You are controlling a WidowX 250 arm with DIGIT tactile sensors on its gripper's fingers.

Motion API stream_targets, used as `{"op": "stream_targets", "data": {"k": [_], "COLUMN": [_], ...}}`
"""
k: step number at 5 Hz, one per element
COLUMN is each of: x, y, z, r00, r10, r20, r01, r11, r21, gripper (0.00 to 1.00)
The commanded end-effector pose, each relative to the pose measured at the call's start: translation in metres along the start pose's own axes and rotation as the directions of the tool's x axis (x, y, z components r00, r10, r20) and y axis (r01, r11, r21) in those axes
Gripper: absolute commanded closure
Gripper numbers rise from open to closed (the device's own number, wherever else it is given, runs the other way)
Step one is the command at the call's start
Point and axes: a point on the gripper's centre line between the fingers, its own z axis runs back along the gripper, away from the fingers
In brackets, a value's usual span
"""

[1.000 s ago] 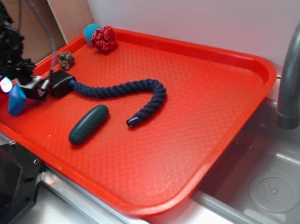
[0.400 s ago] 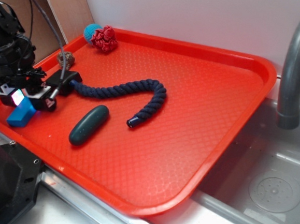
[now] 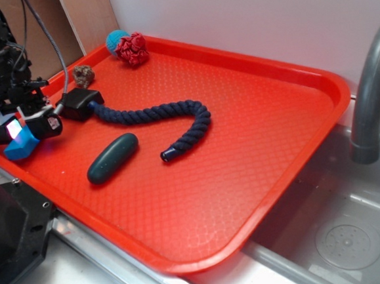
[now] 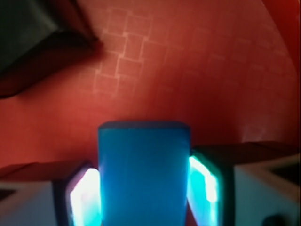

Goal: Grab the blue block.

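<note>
A plain white wall point(image 3: 266, 17) is seen behind the red tray point(image 3: 242, 138), which serves as the landmark. To the left of the tray's far corner, a light wooden board point(image 3: 91, 18) is set against the wall. To the right of the tray, a grey faucet point(image 3: 370, 95) is curved over a steel sink point(image 3: 342, 235), whose round drain point(image 3: 346, 238) is visible. Along the tray's near edge, a metal counter rim point(image 3: 101, 267) is lit softly and evenly.

Bright blue block point(image 4: 144, 174), red waffle-textured tray point(image 3: 243, 144)
</note>
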Motion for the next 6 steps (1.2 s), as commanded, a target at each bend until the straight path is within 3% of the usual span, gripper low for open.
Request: {"op": "stream_targets", "data": {"k": [1, 2, 3, 5, 6], "x": [-0.013, -0.023, -0.033, -0.041, -0.035], "y": [0.001, -0.02, -0.036, -0.079, -0.106], "z": [0.081, 0.121, 0.136, 0.147, 0.153], "r00": [0.977, 0.954, 0.936, 0.893, 0.875], "r10": [-0.112, -0.167, -0.223, -0.384, -0.413], "r20": [0.184, 0.25, 0.271, 0.234, 0.251], "r01": [0.107, 0.15, 0.203, 0.361, 0.379], "r11": [0.994, 0.985, 0.974, 0.922, 0.909], "r21": [0.036, 0.086, 0.1, 0.138, 0.176], "gripper": [1.0, 1.0, 1.0, 1.0, 1.0]}}
